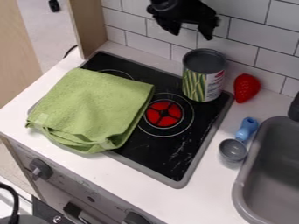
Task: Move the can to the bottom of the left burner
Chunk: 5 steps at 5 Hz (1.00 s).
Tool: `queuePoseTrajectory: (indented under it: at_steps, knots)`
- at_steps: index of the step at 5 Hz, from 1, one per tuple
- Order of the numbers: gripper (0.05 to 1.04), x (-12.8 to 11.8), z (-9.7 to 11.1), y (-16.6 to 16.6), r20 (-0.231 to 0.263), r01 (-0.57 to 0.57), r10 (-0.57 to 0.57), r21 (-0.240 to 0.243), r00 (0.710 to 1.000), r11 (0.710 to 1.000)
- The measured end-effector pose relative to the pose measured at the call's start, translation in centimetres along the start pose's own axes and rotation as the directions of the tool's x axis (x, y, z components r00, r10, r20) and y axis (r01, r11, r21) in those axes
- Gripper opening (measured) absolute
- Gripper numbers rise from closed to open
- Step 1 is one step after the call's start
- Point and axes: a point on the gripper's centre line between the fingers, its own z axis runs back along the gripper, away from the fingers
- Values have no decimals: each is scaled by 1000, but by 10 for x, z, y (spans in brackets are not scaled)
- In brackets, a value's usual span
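Note:
The gripper [189, 31] hangs near the top edge of the camera view, in front of the tiled wall, with its two fingers spread and nothing between them. Below it and slightly to the right, apart from it, the can [203, 78] stands upright at the back right corner of the black stovetop [166, 151]. Its label shows green beans, and its dark grey top faces up. The burner [164, 113] with a red centre lies just in front and to the left of the can. A green cloth covers much of the stovetop's left side, over part of another burner ring.
The folded green cloth [90, 107] overhangs the stove's front left edge. A red strawberry [246, 87] lies right of the can. A blue-handled scoop [234, 148] rests between stove and grey sink [271, 170]. A wooden panel [88, 26] stands at the back left.

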Motion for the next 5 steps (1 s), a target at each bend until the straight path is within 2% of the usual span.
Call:
queuePoseTrajectory:
  at_steps: [1, 3, 5]
  knots:
    - [997, 2, -10, -9, -5, 8, -8, -2, 1000, 1000]
    - [997, -10, -37, -19, -62, 18, -19, -14, 998, 1000]
    - [997, -18, -43, -23, -129, 1, -4, -20, 992, 1000]
